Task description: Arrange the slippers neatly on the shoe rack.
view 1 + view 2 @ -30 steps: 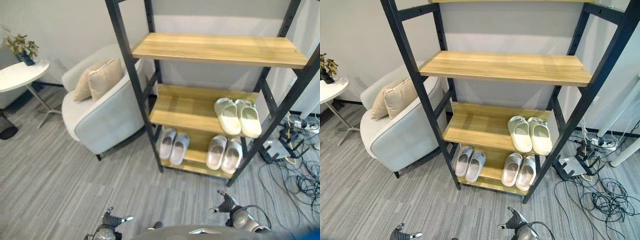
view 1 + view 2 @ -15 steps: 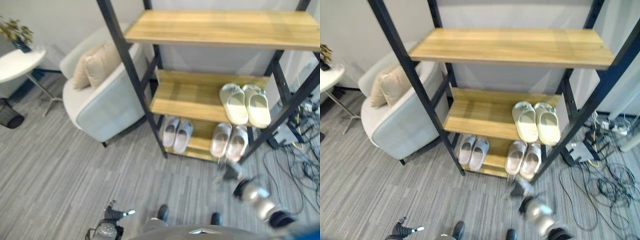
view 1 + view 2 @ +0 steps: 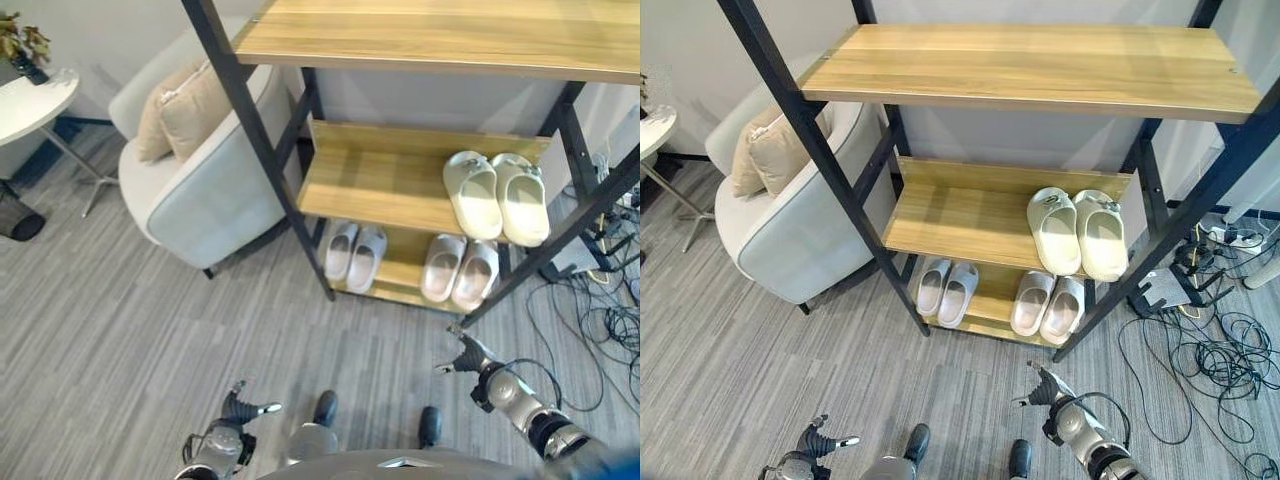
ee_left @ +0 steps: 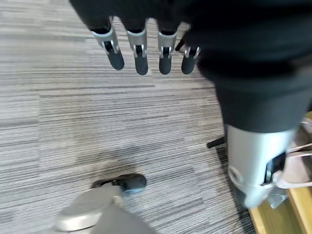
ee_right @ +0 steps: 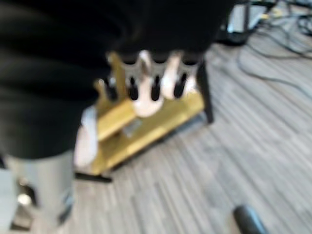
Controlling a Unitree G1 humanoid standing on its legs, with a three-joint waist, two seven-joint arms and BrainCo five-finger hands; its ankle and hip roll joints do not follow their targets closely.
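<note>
Looking down, we have grey striped carpet (image 3: pixel 120 330) running right up to a tall shoe rack (image 3: pixel 258 150) with a black frame and wooden shelves. On the middle shelf (image 3: pixel 370 185), a pale green pair of slippers (image 3: pixel 497 196) sits side by side at the right end, toes toward the back. On the bottom shelf (image 3: pixel 400 278), a grey pair (image 3: pixel 356 254) lies at the left end and a pinkish-white pair (image 3: pixel 460 272) at the right end, each pair touching and straight. The top shelf (image 3: pixel 1040 65) carries nothing.

Left of the rack stands a light grey armchair (image 3: pixel 195 195) with two beige cushions (image 3: pixel 180 108), pressed close against the rack's front left post. Farther left, a small white round table (image 3: pixel 30 100) holds a potted plant (image 3: pixel 18 45). Right of the rack, a tangle of black cables (image 3: pixel 1210 360) sprawls over the carpet.

The left hand (image 4: pixel 146 46) hangs low over bare carpet, fingers straight and relaxed, holding nothing. The right hand (image 5: pixel 153 75) hovers in front of the rack's bottom right corner, fingers extended toward the pinkish-white pair, also empty.
</note>
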